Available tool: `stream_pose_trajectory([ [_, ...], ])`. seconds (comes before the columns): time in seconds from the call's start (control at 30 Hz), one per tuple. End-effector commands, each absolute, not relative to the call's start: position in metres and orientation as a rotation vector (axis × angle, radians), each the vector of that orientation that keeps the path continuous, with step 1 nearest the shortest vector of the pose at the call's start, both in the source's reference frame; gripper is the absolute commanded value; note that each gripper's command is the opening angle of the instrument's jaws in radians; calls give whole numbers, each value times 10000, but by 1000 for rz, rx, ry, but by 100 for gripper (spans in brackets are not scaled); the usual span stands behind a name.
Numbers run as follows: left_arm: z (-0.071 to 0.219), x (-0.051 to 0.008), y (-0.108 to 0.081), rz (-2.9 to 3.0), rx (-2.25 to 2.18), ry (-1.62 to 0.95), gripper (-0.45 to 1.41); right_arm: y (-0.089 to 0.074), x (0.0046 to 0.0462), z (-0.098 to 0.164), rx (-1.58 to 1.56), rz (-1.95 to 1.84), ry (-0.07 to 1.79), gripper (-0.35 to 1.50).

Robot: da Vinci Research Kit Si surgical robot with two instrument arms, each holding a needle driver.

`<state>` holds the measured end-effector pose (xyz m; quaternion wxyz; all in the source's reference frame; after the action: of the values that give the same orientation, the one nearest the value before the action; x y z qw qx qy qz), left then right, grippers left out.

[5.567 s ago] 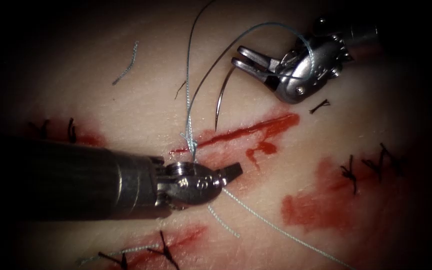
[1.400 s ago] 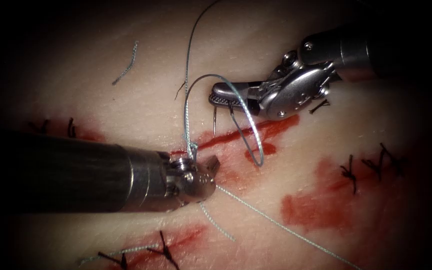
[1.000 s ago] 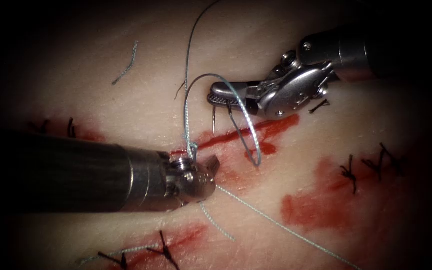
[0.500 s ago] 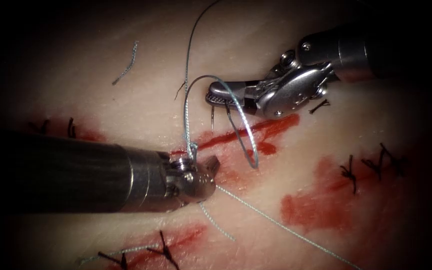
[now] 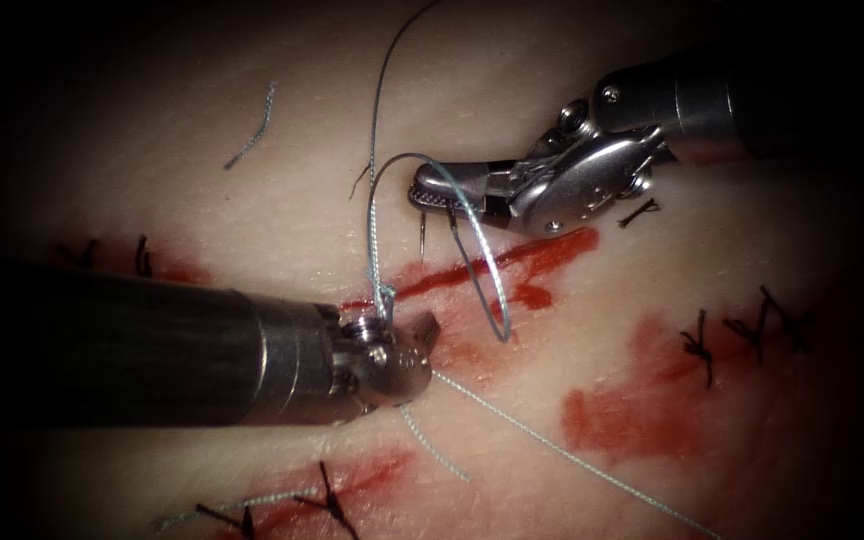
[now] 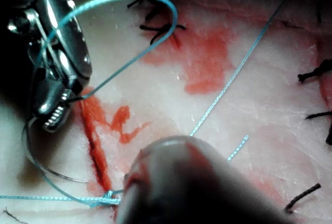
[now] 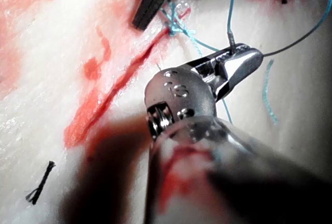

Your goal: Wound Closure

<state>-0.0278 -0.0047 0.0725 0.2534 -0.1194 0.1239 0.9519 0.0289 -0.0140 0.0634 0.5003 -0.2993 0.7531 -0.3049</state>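
My right tool [image 5: 424, 192] is just above the cut [image 5: 497, 260] in the tissue, shut on the curved needle [image 5: 422, 232]. The needle hangs from the jaws, free of the tissue, and its thin curve also shows in the left wrist view [image 6: 46, 168]. A loop of blue thread [image 5: 487, 275] is draped over the right jaws and drops across the cut. At the cut's left end sits a knot [image 5: 384, 296]. My left tool [image 5: 427, 328] lies right beside it, shut on the thread, whose tail [image 5: 552, 450] runs off to the lower right.
Dark finished stitches sit at the right [image 5: 697, 345], along the bottom [image 5: 327, 495] and at the left [image 5: 140, 260]. A cut piece of thread [image 5: 252, 125] lies at the upper left. Red fluid [image 5: 632, 410] stains the tissue right of the cut.
The right tool came down and left from the upper right and shut on the needle, with the thread loop now over its jaws. Over the last second it crept slightly left. The left tool drew back a little.
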Motion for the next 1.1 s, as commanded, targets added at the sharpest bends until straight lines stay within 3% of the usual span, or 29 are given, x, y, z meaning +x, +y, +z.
stream_pose_trajectory([
  [0.03, 730, -283, -50, 2588, -326, 335, -45, -141, 298, 638, -725, -739, 1823, -35],
  [1.1, 729, -283, -50, 2587, -328, 332, -45, -161, 301, 656, -730, -756, 1808, -35],
])
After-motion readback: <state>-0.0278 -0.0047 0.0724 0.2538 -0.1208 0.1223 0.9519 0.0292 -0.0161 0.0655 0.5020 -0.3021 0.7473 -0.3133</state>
